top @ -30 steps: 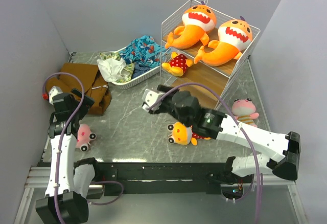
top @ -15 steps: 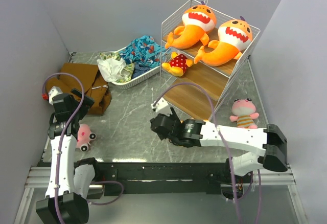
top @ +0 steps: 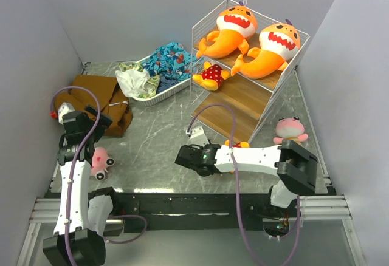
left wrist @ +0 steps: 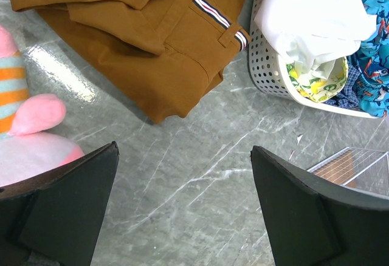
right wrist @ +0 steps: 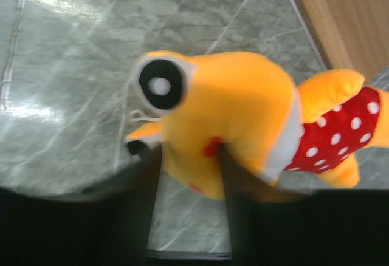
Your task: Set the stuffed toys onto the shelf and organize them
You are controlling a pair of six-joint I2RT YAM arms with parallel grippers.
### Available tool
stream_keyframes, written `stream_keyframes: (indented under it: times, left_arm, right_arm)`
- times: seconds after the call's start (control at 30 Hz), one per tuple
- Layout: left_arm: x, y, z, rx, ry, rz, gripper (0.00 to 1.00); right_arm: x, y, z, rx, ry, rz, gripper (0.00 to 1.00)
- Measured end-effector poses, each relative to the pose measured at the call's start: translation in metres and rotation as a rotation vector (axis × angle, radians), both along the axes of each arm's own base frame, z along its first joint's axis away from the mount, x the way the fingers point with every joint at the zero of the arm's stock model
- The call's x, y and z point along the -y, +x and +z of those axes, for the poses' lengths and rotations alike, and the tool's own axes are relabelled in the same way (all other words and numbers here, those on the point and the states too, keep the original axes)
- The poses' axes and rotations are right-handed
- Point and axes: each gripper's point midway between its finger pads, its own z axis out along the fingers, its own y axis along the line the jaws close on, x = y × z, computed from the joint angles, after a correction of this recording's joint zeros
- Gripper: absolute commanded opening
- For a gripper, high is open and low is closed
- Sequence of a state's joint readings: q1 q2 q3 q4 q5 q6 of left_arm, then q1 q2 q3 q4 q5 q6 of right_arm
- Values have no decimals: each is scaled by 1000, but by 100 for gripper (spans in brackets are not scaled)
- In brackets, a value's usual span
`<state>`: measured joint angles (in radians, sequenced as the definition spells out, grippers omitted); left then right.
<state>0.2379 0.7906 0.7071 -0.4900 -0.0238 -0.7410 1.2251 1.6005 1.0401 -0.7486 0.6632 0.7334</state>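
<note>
While the left gripper (left wrist: 182, 208) hangs over the grey marble table (left wrist: 200, 156) with its two dark fingers (left wrist: 67, 211) spread wide and nothing between them, the right gripper (right wrist: 187, 156) is closing on the yellow head of a polka-dot doll (right wrist: 243, 114), its blurred fingers (right wrist: 149, 193) moving in from either side just below the doll's round black eye. This doll sits low by the near corner of the shelf (top: 243, 99), head turned away from the bottom plank and red dotted dress toward it. Whether it rests on the table or hangs just off it cannot be told, and from above the right arm hides nearly all of it. On the shelf's top tier the left shark (top: 234, 26) and the right shark (top: 273, 47) lie side by side, toothy mouths showing. A second doll (top: 211, 75) lies on the tier below, at its left edge. One pink striped plush (top: 290, 131) sits on the table just right of the shelf. The other pink plush (left wrist: 24, 126) lies beside one of the left gripper's fingers, near the folded brown cloth (left wrist: 134, 35). Beyond the cloth stands a white basket (left wrist: 267, 71) heaped with patterned clothes (left wrist: 371, 35).
</note>
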Motion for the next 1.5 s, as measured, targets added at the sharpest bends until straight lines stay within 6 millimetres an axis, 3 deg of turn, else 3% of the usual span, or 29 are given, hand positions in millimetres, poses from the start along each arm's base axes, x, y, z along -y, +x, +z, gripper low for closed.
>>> stream_keyframes:
  times: [0.07, 0.1, 0.23, 0.33, 0.5, 0.7, 0.8, 1.0, 1.03, 1.17, 1.37, 1.5]
  left_arm:
    - [0, 0, 0, 0, 0, 0, 96]
    - [0, 0, 0, 0, 0, 0, 97]
    - [1, 0, 0, 0, 0, -2, 96]
    - [0, 0, 0, 0, 0, -2, 96]
    - [1, 0, 0, 0, 0, -2, 96]
    - [1, 0, 0, 0, 0, -2, 97]
    - [1, 0, 0, 0, 0, -2, 96]
    - [1, 0, 0, 0, 0, -3, 96]
    - [1, 0, 0, 0, 0, -2, 96]
    - [1, 0, 0, 0, 0, -4, 97]
    - [1, 0, 0, 0, 0, -4, 96]
    - [1, 0, 0, 2, 1, -4, 96]
  right_arm:
    - [2, 2, -5, 4, -24, -8, 5]
    - [3, 3, -7, 9, -32, -16, 0]
    - [-2, 2, -7, 1, -21, -8, 0]
    - [-18, -1, -3, -31, 35, 12, 0]
    - [-78, -5, 19, -77, 260, 64, 0]
    - [-153, 15, 70, -36, 577, 54, 0]
    - [-173, 39, 80, -34, 722, -17, 5]
    - [-179, 94, 73, -8, 861, -194, 32]
    - [-181, 100, 72, -4, 881, -211, 40]
    - [-188, 110, 68, -9, 901, -205, 51]
    - [-195, 108, 91, 40, 834, 31, 60]
    - [-185, 85, 116, 116, 696, 450, 64]
